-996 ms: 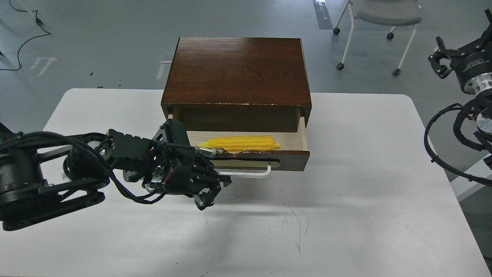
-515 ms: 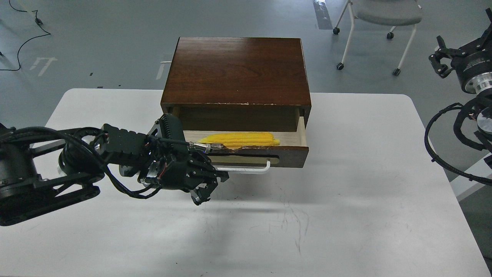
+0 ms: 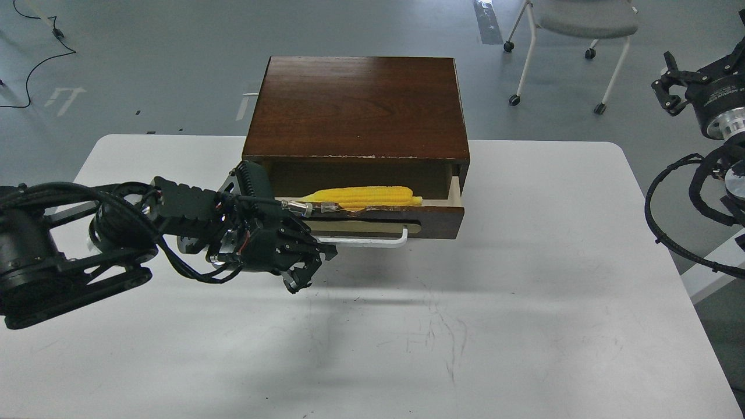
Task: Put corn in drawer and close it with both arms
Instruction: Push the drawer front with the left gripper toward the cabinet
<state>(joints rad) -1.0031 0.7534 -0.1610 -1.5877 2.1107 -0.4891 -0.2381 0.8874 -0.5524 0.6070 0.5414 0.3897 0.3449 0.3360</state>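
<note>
Left pincer [image 3: 300, 278] sits low in front of the drawer's [image 3: 407, 218] left end, its tips pointing down toward the white surface [image 3: 495, 326]. Its fingers [image 3: 291, 285] stand close together with nothing between them, but the dark, partly end-on view does not settle whether they are parted or closed. The pincer body lies just beside the left end of the white bar handle [image 3: 372, 241]; contact with the handle or drawer front cannot be confirmed.

Right pincer [image 3: 669, 87] is held at the far right edge of the view, above the floor and well apart from the cabinet [image 3: 358, 105]. Its two fingers are spread, gripping nothing.

The corn [image 3: 364, 196] lies lengthwise inside the drawer, just behind the drawer front, with its tapered end toward the left. The drawer is partly open: a narrow strip of pale interior wood shows at its right side. The taped top edge of the drawer front runs just below the corn.

A wheeled chair [image 3: 582, 23] stands on the floor beyond the surface.
</note>
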